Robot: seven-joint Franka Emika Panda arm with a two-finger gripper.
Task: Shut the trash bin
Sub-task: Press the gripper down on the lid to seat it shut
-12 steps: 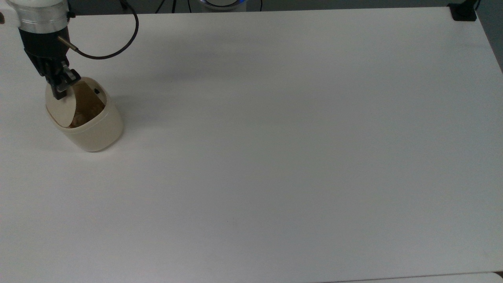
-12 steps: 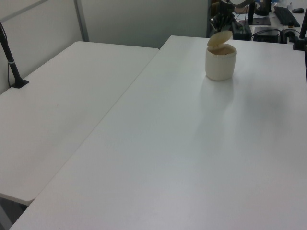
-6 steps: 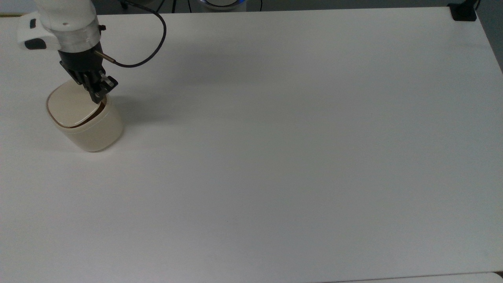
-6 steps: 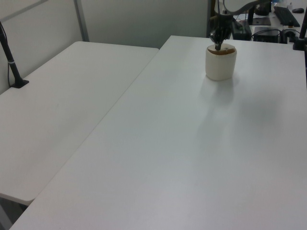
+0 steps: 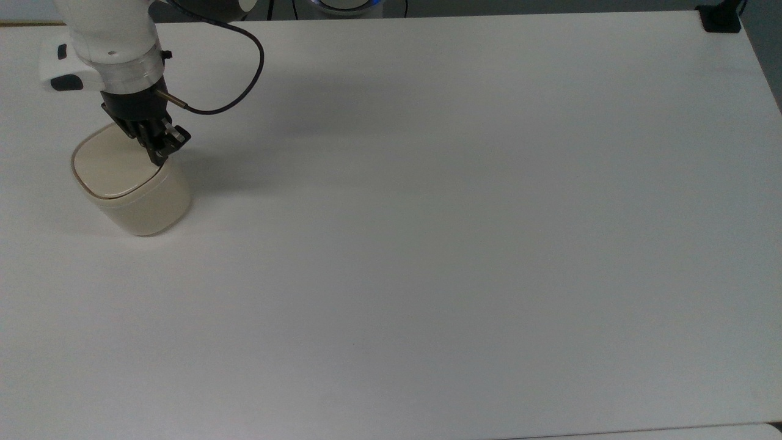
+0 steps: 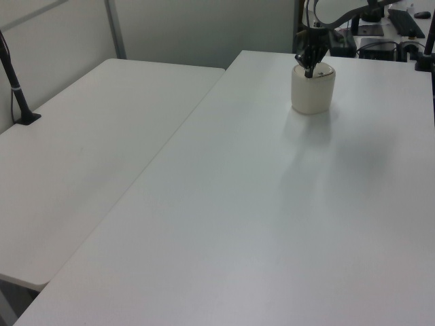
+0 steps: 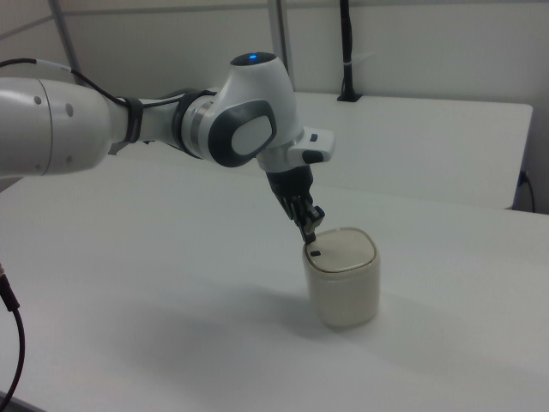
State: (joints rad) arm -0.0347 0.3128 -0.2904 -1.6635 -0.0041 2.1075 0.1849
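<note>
Since a second ago the lid [image 5: 116, 166] has dropped from standing nearly upright to lying flat on the trash bin [image 5: 135, 190]; half a second ago a dark slit was open along its edge at about 4 o'clock in the top view, and that slit is now gone. Over the same time the gripper [image 5: 160, 156] has slid a little toward 4 o'clock in the top view and now sits at the lid's edge.

On the white table [image 5: 464, 232] the bin stands upright, far out toward 9 o'clock in the top view and near the table's edge on that side. In the left view the bin [image 6: 312, 88] is toward 1 o'clock, at the far end of the table [image 6: 272, 224], with the gripper [image 6: 309, 70] directly above its top. In the right view the bin [image 7: 343, 287] stands just past centre toward 4 o'clock, its small black button [image 7: 315, 253] showing on the rim at the lid's 9 o'clock side.

In the right view the gripper [image 7: 310, 233] points steeply down, its tip just above that button, at or nearly touching the rim. Its two fingers are pressed close together with nothing held between them. A black cable [image 5: 241, 85] loops out from the wrist toward 3 o'clock in the top view.
</note>
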